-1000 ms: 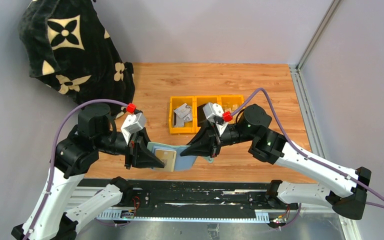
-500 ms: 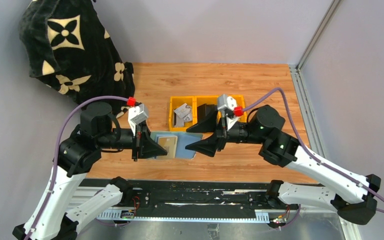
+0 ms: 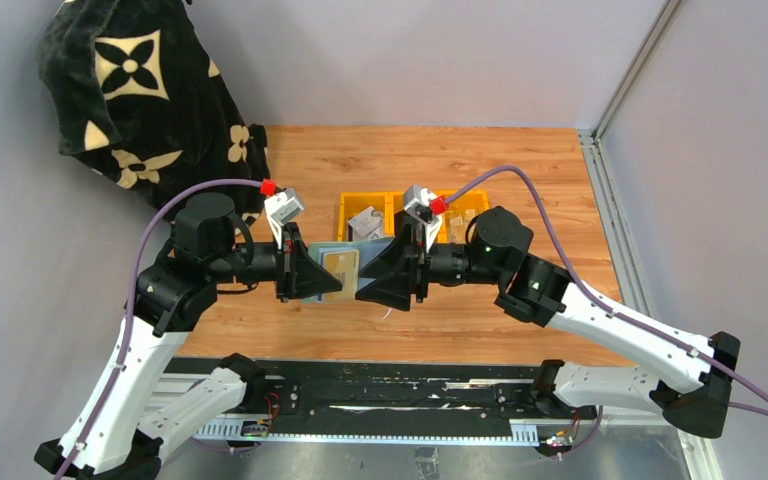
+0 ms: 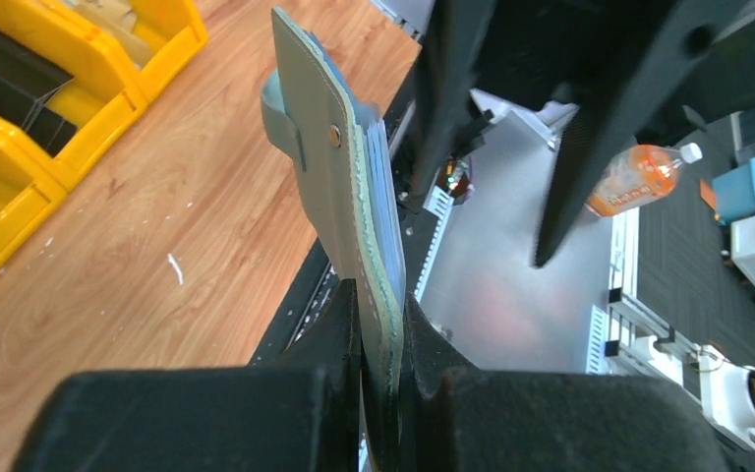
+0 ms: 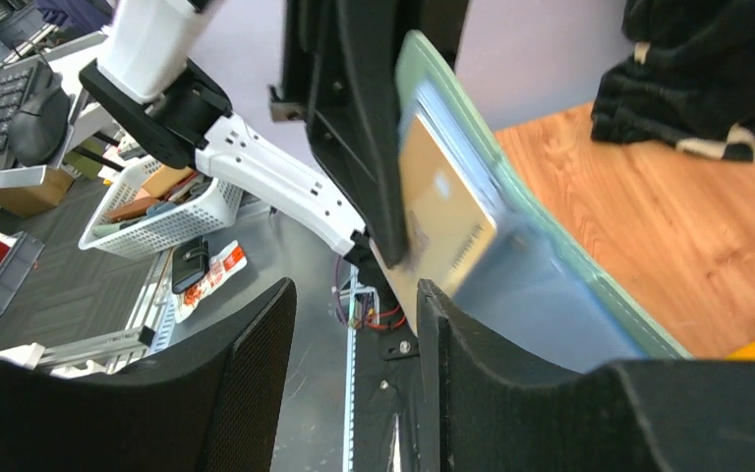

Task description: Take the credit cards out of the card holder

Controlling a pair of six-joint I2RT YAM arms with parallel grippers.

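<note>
Card holder [image 4: 339, 197]: pale green, held up in the air over the wooden table [image 3: 520, 170], between the two arms and in front of the yellow bins [image 3: 365, 222]. Far left is a black cloth [image 3: 140, 90] with cream flowers, partly cut off by the frame. The left gripper [image 3: 322, 280] has its fingers pressed together on the holder's lower edge, pinching it. From that wrist the holder is edge-on, so its pockets are hidden. Only the green outer skin, grey-blue inner layers and the closure tab [image 4: 280, 118] with its snap show. A tan card [image 5: 442, 211] lies against the inner face, print blurred; can't tell if more cards sit behind it. The right gripper [image 3: 378, 272] has its fingers spread and holds nothing, just beside the holder's free end; contact unclear.
</note>
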